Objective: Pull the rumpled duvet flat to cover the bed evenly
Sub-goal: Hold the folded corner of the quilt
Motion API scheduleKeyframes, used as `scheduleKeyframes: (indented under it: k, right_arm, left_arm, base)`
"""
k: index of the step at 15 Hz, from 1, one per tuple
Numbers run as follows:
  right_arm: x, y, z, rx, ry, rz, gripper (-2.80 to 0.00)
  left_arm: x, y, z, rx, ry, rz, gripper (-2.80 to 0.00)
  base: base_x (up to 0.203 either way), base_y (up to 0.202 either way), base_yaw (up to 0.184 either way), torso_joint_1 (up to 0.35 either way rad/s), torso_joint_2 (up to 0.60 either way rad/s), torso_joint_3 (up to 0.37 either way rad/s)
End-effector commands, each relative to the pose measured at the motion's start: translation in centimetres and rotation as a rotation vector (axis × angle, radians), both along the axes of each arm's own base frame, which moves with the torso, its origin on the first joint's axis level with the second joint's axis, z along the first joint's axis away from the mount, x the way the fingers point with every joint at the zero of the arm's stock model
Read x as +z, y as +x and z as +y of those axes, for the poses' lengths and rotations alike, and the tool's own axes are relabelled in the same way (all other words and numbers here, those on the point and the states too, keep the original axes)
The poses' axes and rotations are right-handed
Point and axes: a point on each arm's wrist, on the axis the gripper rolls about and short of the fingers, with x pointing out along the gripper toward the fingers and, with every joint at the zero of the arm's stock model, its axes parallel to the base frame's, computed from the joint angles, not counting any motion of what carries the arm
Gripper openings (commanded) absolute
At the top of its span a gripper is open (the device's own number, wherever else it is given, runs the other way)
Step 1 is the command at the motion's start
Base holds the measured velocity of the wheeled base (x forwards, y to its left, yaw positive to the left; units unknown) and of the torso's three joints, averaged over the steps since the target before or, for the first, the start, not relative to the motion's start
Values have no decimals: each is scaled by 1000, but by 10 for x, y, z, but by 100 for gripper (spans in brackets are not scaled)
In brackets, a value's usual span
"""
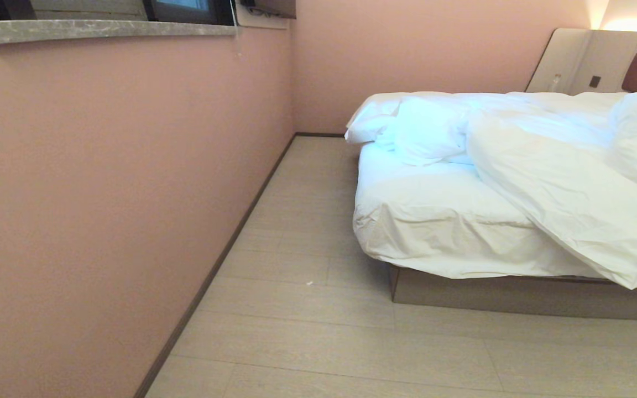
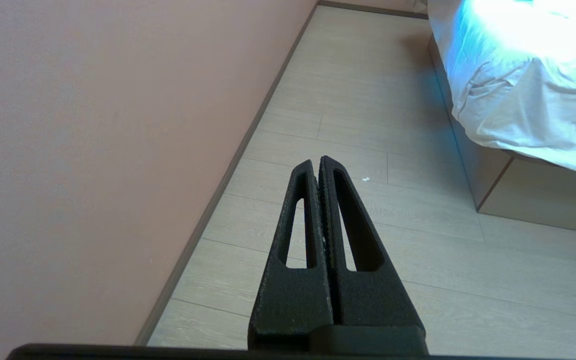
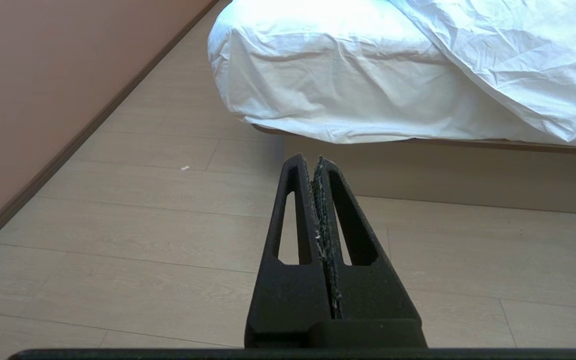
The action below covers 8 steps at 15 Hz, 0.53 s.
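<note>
The duvet [image 1: 562, 182] lies bunched on the bed [image 1: 440, 232], its long fold running diagonally to an overhang past the foot edge. The right gripper [image 3: 313, 162], nearer that overhang, and the left gripper [image 2: 316, 162] both have fingers pressed together, empty, high over the floor [image 1: 307, 309] and well short of the bed.

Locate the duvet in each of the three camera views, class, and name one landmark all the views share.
Head view: the duvet lies bunched across the right of the picture, on the bed.
Left wrist view: duvet just in view at top right, beyond the sheeted mattress corner.
Right wrist view: duvet at upper right, draping over the edge.
Shared landmark: white speck on the floor.
</note>
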Motion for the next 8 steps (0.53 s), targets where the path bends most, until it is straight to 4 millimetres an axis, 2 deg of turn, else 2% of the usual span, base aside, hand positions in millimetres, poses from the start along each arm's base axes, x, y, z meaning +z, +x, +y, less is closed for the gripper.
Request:
scheduleKeyframes:
  k: [1,8]
  right_arm:
    - [0,0,0,0,0,1,-280]
    - [0,0,0,0,0,1,-280]
  left_arm:
    - [0,0,0,2,-1,-1,-280]
    - [0,0,0,2,-1,-1,-280]
  base:
    - [0,0,0,0,0,0]
    - [0,0,0,0,0,0]
